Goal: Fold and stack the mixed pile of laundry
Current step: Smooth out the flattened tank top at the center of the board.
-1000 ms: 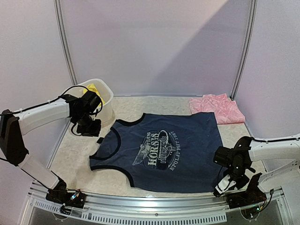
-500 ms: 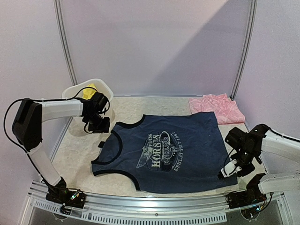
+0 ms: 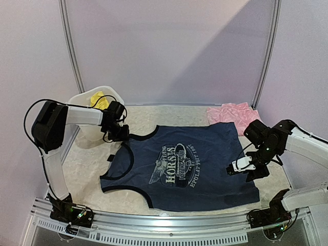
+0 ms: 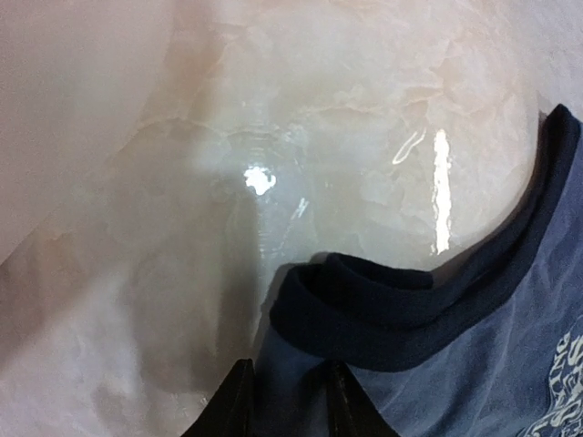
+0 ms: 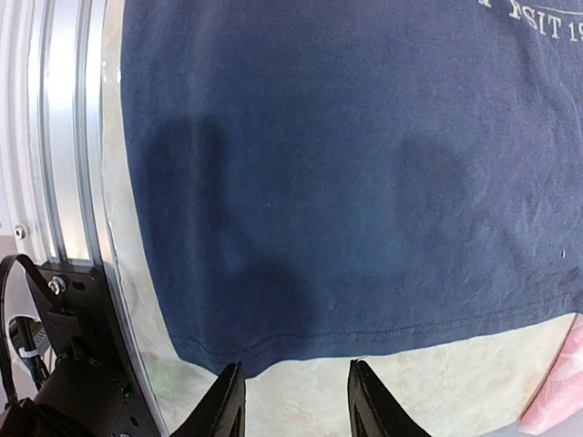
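white plastic tub [image 3: 87, 132] at far left corner of worktop [image 3: 87, 164]; yellow piece [image 3: 97, 98] sits inside, poking above the rim. nothing else visible in it. navy sleeveless top [image 3: 179, 164] lies spread flat mid-worktop, horse print up. pink ruffled piece [image 3: 236, 114] lies at the far right corner, just touching the top's hem corner. left tool [image 4: 287, 405] is closing on the top's shoulder strap beside the tub. right tool [image 5: 293, 401] is released, fingers apart over the hem, nothing between them.
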`<state>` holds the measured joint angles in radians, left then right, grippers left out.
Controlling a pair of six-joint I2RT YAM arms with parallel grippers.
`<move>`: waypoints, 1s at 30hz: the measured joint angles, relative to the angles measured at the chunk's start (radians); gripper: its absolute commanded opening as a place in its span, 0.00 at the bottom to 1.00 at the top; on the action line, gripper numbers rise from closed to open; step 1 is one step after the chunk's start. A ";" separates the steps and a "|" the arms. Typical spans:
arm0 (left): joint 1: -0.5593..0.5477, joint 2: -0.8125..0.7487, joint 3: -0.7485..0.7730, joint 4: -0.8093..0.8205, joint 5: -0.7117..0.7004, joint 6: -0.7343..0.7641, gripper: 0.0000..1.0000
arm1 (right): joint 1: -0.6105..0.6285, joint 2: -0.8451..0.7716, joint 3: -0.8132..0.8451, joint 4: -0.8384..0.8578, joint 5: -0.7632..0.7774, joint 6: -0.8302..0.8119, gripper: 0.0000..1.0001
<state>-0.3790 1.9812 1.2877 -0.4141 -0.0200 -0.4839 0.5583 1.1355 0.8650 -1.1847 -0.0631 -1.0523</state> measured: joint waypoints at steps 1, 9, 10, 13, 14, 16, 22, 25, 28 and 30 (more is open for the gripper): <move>0.000 0.003 0.002 0.002 0.003 0.002 0.26 | 0.000 0.008 0.002 0.005 -0.008 0.007 0.39; -0.012 0.013 0.056 -0.010 0.013 0.023 0.00 | -0.003 0.088 0.048 0.061 -0.063 0.044 0.38; -0.019 0.013 0.069 -0.018 0.004 0.032 0.00 | -0.003 0.100 0.050 0.074 -0.069 0.048 0.38; -0.060 0.017 0.119 -0.058 -0.055 0.068 0.00 | -0.003 0.137 0.054 0.114 -0.079 0.066 0.37; -0.085 0.020 0.153 -0.084 -0.081 0.084 0.00 | -0.003 0.150 0.054 0.130 -0.079 0.074 0.36; -0.122 0.027 0.198 -0.111 -0.108 0.104 0.00 | -0.003 0.176 0.054 0.164 -0.076 0.089 0.36; -0.233 0.069 0.270 -0.183 -0.144 0.148 0.01 | -0.010 0.303 0.053 0.275 -0.069 0.140 0.35; -0.268 0.103 0.273 -0.224 -0.137 0.160 0.15 | -0.012 0.334 0.052 0.304 -0.069 0.160 0.35; -0.296 0.118 0.272 -0.266 -0.107 0.180 0.24 | -0.013 0.343 0.052 0.323 -0.069 0.174 0.35; -0.310 0.111 0.273 -0.285 -0.098 0.198 0.28 | -0.014 0.348 0.052 0.332 -0.070 0.180 0.35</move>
<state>-0.6891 2.0926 1.5604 -0.6994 -0.1177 -0.2863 0.5446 1.4830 0.9173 -0.8528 -0.1329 -0.8722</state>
